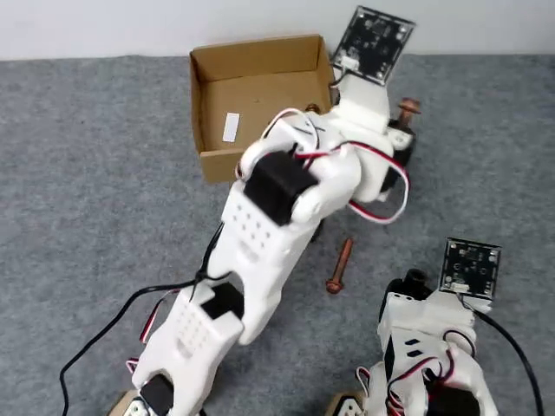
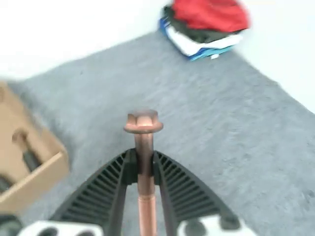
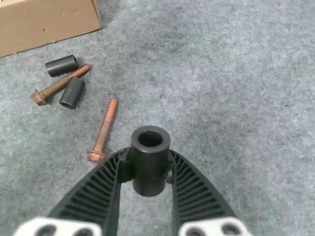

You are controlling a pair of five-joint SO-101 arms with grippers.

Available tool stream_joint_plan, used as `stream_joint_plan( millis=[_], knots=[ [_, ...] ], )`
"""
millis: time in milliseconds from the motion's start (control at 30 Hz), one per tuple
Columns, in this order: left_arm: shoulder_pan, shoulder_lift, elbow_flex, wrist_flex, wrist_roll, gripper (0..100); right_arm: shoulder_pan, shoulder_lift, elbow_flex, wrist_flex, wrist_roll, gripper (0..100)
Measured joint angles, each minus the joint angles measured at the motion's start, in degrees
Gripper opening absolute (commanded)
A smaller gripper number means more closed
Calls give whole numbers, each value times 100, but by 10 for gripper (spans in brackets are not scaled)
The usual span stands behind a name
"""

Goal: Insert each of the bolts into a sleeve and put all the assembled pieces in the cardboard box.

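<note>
Closest to my wrist cameras were my own fingers: my left gripper (image 2: 143,162) was clamped on a bolt (image 2: 143,123), my right gripper (image 3: 148,164) on a sleeve (image 3: 149,179).

Largest on the carpet (image 1: 104,217) was the cardboard box (image 1: 260,61), open-topped. Something dark and coppery seemed to lie inside, perhaps a finished piece, though that view was too soft to be sure. My left arm held the bolt in the air just beside the box's corner. My right held the sleeve low over the carpet, well apart from the box.

The sleeve stood roughly on end, bore open towards my wrist, pinched across its outer wall with the hole clear. I judged it stiff, smooth and weighty for its size, apt to slip if taken near an end.

The bolt ran along the line of my fingers, flanged head past the fingertips and shank back towards the wrist. It looked rigid, best held on the plain shank.

Smaller things lay loose: a far sleeve (image 3: 61,65), a near sleeve (image 3: 72,92), a middle bolt (image 3: 59,84) between them, and a lone bolt (image 3: 102,130) with its head towards my right gripper.
</note>
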Motion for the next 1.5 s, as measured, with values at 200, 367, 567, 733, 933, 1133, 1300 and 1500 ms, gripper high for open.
stream_joint_plan(
  millis=[200,367,567,733,933,1133,1300,1500],
  knots=[
    [237,-721,0,0,-633,4,0,0,0,0,0,9],
    [220,-1407,97,9,-1020,4,0,0,0,0,0,9],
    [193,-2884,1697,9,-1055,4,0,0,0,0,0,9],
    [158,-4422,3930,9,-1055,4,0,0,0,0,0,9],
    [9,-6110,6224,-79,-1055,4,-9,0,0,0,0,9],
    [-352,-7754,8580,-624,-853,4,-1020,0,0,-62,0,9],
    [-378,-9389,10875,-1582,-826,4,-1855,0,0,-440,0,9],
    [-765,-11376,13284,-2356,-607,4,-2549,0,0,-554,0,9]
  ],
)
